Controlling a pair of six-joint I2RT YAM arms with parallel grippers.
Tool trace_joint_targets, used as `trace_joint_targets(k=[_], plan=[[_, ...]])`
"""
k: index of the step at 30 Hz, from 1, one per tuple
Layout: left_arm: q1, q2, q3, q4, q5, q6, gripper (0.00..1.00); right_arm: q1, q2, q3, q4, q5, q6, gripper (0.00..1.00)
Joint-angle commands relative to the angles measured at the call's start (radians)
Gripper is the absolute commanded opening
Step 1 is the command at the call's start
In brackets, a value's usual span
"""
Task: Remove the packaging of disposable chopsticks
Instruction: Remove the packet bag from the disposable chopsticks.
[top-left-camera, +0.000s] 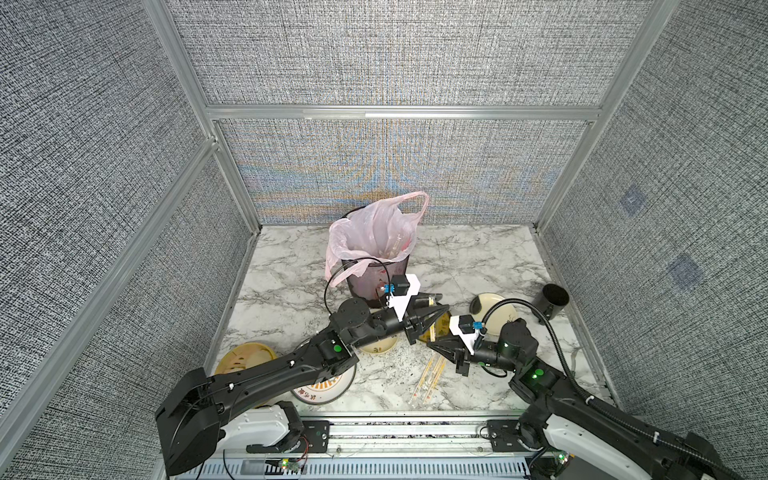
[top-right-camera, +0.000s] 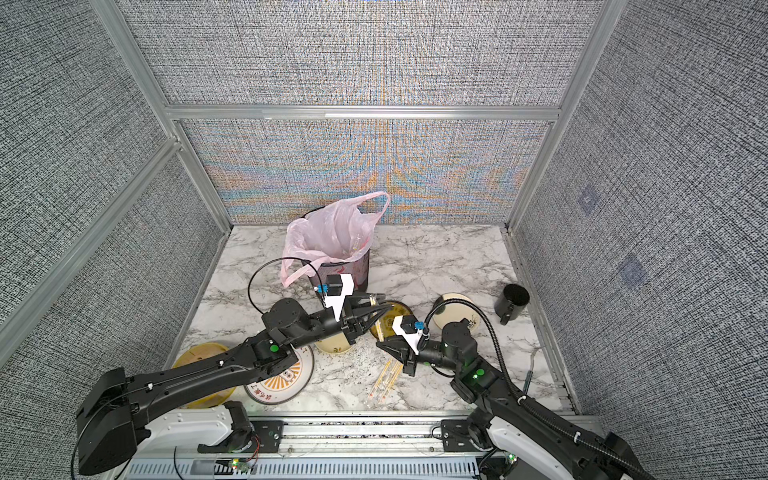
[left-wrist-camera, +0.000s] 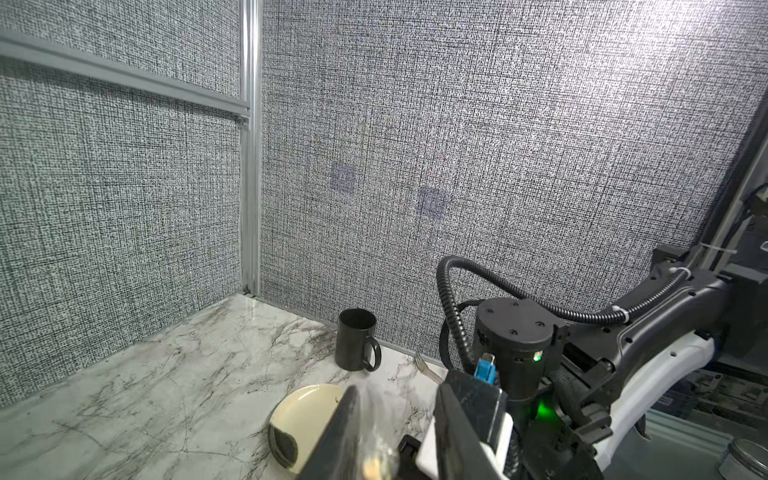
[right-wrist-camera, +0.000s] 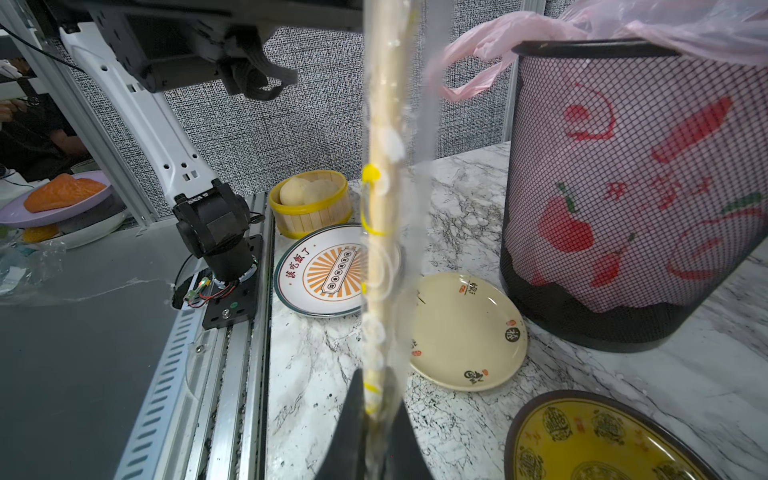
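Sleeved chopsticks at 5 o'clock of bin.
Likely anchoring: right gripper clenched on packaging; left gripper hold unclear.

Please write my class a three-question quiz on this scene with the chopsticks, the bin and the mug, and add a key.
1. True or false: the right gripper is shut on disposable chopsticks that are inside their packaging.
2. What lines the mesh bin? A) pink plastic bag B) newspaper C) nothing
3. Fill in: the black mug stands ____, not tipped over.
Key: 1 true; 2 A; 3 upright.
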Motion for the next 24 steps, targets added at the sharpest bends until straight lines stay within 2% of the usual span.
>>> trace_joint_targets(k=[1, 3, 6, 12, 17, 24], plan=[[0.002, -0.023, -0.015, 0.062, 0.028, -0.017, 0.27, 0.001, 0.0, 0.008, 0.029, -0.026, -0.01, 0.0], [0.003, -0.028, -0.027, 0.075, 0.026, -0.026, 0.14, 0.003, 0.001, 0.007, 0.029, -0.026, -0.009, 0.0], [0.002, -0.022, -0.041, 0.098, 0.023, -0.037, 0.01, 0.001, -0.002, 0.007, 0.032, -0.032, -0.006, 0.0], [0.002, 0.013, -0.072, 0.201, 0.039, -0.091, 0.0, 0.002, -0.011, 0.001, 0.06, -0.026, 0.011, 0.0], [0.002, 0.058, -0.042, 0.166, 0.073, -0.087, 0.0, 0.003, -0.057, 0.01, 0.074, -0.01, 0.026, 0.0], [0.002, 0.077, -0.067, 0.189, 0.06, -0.079, 0.0, 0.002, -0.076, 0.052, 0.067, 0.017, 0.011, 0.0]])
